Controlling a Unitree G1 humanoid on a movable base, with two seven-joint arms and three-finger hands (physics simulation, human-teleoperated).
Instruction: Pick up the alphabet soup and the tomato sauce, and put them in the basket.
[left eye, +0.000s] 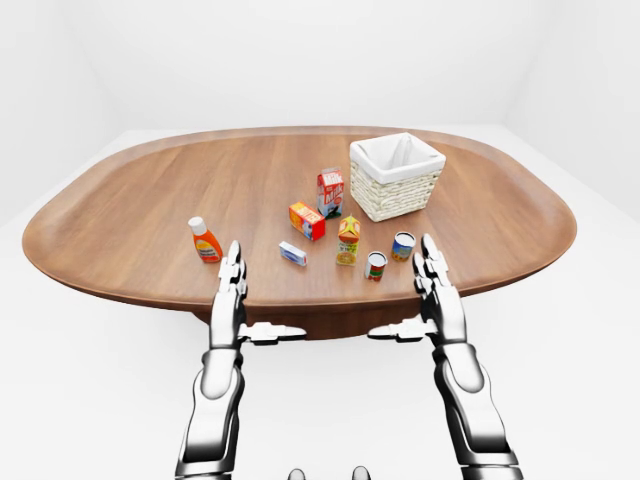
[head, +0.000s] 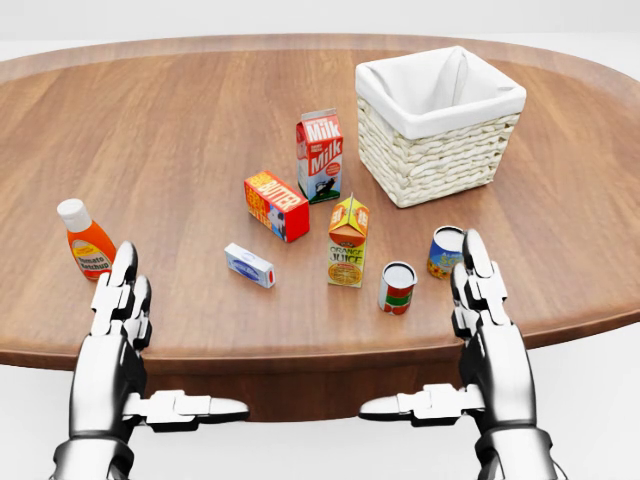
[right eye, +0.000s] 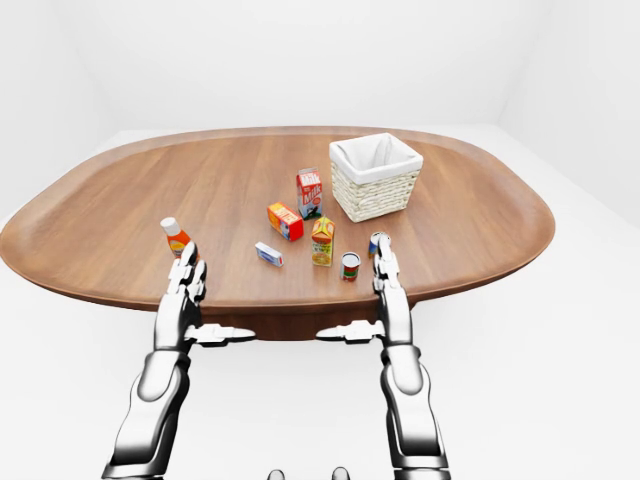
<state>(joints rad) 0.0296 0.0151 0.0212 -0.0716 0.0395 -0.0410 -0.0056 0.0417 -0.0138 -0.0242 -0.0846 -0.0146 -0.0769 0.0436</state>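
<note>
Soup (head: 446, 251) and sauce (head: 396, 288) cans stand near the surface's (head: 180, 140) near edge, just beyond the spread, empty right hand (head: 478, 300); rigid, smooth, probably weighty, best clasped around mid-wall.

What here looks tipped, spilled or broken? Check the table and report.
Nothing stands out. The cans, cartons and ketchup bottle stand upright, the basket sits level, and the two boxes lie flat on the table.
</note>
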